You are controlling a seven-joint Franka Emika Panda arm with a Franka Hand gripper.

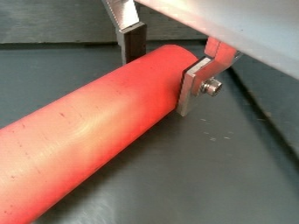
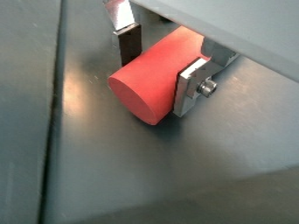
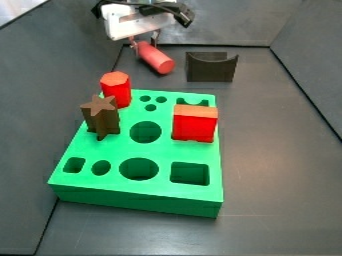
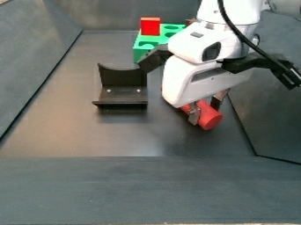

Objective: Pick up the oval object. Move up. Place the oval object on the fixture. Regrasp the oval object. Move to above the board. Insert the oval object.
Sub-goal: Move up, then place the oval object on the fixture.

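The jaws of the gripper [image 1: 163, 63] sit low on the floor, closed around one end of the oval object [image 1: 100, 131], which lies flat beside the fixture [image 3: 211, 66]. Held so near its end, the rod could tilt or slip when lifted.

A smooth salmon-red oval rod [image 1: 93, 131] lies on the dull dark grey floor [image 2: 176, 175], between the flat silver finger plates with dark pads [image 1: 133, 44] of the white-bodied gripper [image 4: 202, 107]. At the far side stands the dark grey-brown notched fixture [image 3: 211, 66]. Nearer sits the bright green holed board [image 3: 140, 160], bearing a bright red cube [image 3: 195, 123], a red hexagonal peg [image 3: 116, 89] and a brown star-shaped peg [image 3: 99, 115].
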